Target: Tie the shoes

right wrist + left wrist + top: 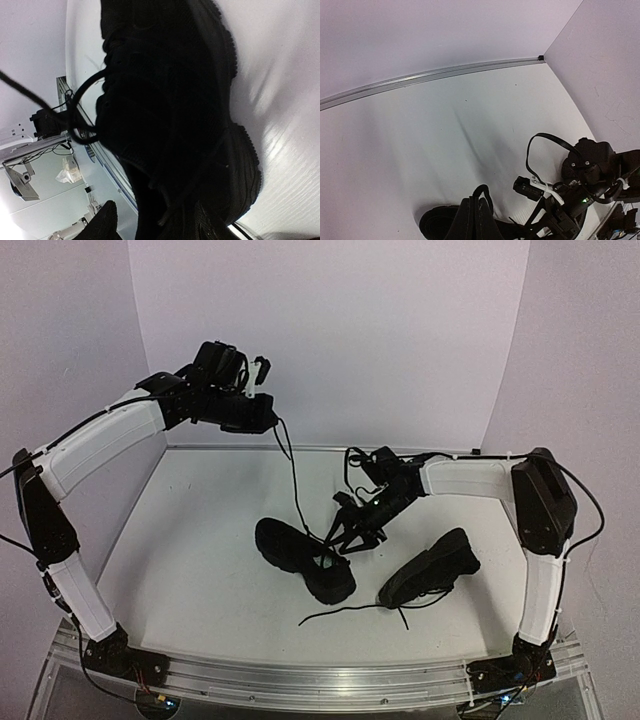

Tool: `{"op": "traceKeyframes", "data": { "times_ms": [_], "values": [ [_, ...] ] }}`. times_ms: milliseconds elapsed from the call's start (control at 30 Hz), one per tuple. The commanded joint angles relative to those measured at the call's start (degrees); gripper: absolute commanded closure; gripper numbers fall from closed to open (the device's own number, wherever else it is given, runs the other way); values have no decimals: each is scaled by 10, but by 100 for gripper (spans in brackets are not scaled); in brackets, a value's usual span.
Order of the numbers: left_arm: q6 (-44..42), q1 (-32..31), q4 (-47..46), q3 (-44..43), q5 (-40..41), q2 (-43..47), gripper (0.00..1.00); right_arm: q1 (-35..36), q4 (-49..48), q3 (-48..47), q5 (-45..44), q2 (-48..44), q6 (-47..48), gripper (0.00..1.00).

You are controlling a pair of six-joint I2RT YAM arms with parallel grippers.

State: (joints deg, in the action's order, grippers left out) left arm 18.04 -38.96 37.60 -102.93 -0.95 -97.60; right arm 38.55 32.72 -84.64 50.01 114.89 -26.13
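Left jaws clamped on lace (294, 480), taut above shoe (300, 558); right jaws low over it, cannot tell grip. Lace thin, limp, likely slippery: pinch near end

White table (190, 580) inside pale lilac walls: back wall (330, 330), left wall (60, 330), right wall (590, 360). Metal strip (420, 78) along the table's far edge, metal rail (320, 677) along the near edge; soft, even light
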Motion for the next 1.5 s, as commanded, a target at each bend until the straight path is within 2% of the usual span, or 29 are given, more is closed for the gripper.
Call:
{"op": "traceKeyframes", "data": {
  "times_ms": [0,67,200,367,467,633,933,1233,1367,1467],
  "values": [
    [6,0,-1,-2,-9,-4,100,-3,-2,-24,-23,24,-21,51],
    [8,0,-2,-2,-12,-5,100,-3,-1,-20,-23,29,-23,53],
    [11,0,-6,1,-16,-7,100,-3,-2,-25,-10,27,-16,65],
    [10,0,-9,1,-16,-11,100,-4,0,-55,2,11,-10,94],
    [9,0,-10,-4,-18,-17,100,-7,1,-71,1,-9,-18,100],
    [7,0,-11,-17,-11,-28,100,-30,5,-99,-14,-60,-37,100],
    [-3,0,-48,-3,-34,-2,100,-132,6,-183,-79,-115,-61,100],
    [-24,-1,-95,72,-65,81,100,-174,6,-379,-126,-38,-77,100],
    [-22,0,-77,91,-44,100,100,-180,4,-465,-108,6,-95,100],
    [-19,0,-54,87,-25,89,100,-180,-7,-483,-66,15,-107,100]
  ]
}}
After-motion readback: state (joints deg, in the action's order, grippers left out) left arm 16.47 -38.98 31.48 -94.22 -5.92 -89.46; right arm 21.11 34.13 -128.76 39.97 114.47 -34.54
